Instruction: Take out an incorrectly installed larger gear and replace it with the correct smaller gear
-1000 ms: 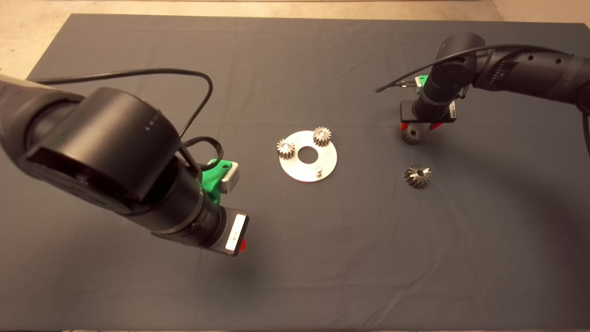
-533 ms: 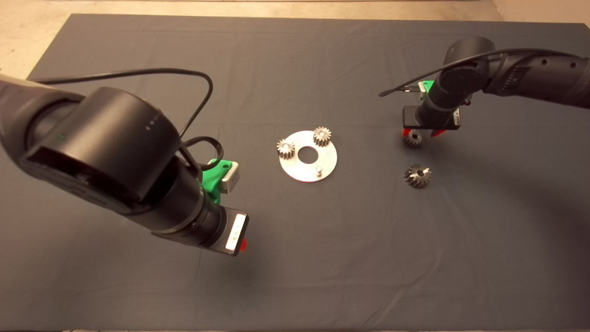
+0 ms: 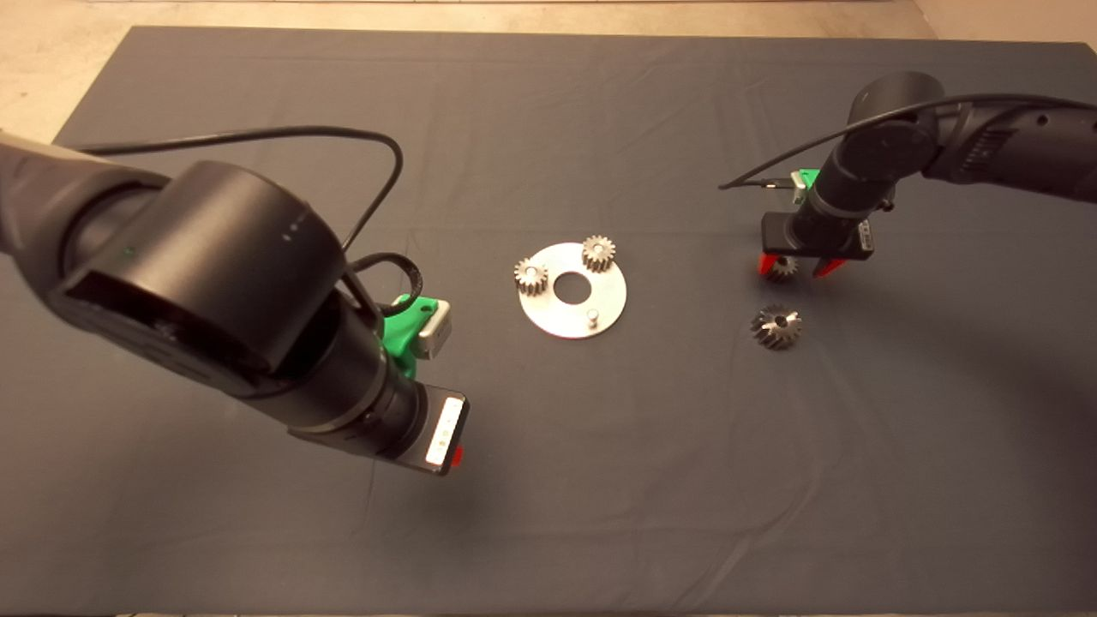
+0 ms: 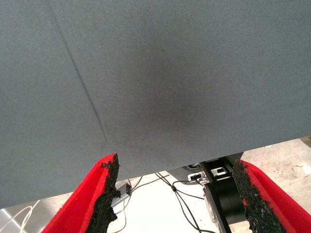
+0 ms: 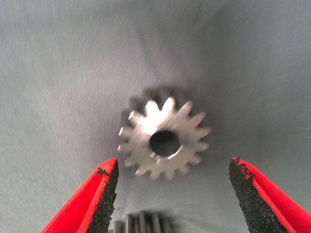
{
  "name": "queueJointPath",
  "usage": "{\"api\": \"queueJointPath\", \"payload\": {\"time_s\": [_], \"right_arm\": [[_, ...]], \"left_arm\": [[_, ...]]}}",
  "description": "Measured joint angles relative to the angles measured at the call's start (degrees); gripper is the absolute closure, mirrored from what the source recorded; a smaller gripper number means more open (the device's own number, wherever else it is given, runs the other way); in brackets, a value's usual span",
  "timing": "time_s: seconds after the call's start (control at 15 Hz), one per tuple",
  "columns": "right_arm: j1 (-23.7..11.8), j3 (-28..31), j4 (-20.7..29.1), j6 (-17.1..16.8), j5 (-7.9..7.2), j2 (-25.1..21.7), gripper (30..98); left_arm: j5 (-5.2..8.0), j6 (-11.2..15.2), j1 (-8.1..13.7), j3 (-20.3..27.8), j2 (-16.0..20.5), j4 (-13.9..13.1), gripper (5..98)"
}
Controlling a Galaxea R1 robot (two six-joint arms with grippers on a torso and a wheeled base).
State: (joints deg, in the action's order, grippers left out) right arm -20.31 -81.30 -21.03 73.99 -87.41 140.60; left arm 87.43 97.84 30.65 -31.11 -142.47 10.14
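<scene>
Smaller gear (image 5: 164,141) lies flat on the mat toward the tabletop's right edge, between my right hand's (image 3: 800,266) fingers, which are spread wide and not touching it. Over the last second that hand slid rightward and settled around it, so the pickup looks next. Larger gear (image 3: 776,326) sits loose just beside, already off the plate (image 3: 600,300), whose third peg (image 3: 591,315) stands bare. Left hand (image 4: 177,199) hangs open and empty near the front edge

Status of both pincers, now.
Left pincer: open, empty, over bare mat.
Right pincer: open, straddling the smaller gear, not gripping.
</scene>
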Motion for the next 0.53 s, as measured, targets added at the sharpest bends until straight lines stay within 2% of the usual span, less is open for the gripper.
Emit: {"api": "queueJointPath", "payload": {"time_s": [0.33, 0.53], "right_arm": [[2.1, 1.3, -4.0, 0.3, 0.11, -0.3, 67.8], [2.5, 2.0, -6.9, 0.3, -0.57, -0.2, 67.8]], "left_arm": [[-0.02, 0.0, -0.9, 0.0, -0.4, 0.0, 44.4], [0.00, 0.0, -1.5, -0.3, -0.4, 0.2, 44.4]]}}
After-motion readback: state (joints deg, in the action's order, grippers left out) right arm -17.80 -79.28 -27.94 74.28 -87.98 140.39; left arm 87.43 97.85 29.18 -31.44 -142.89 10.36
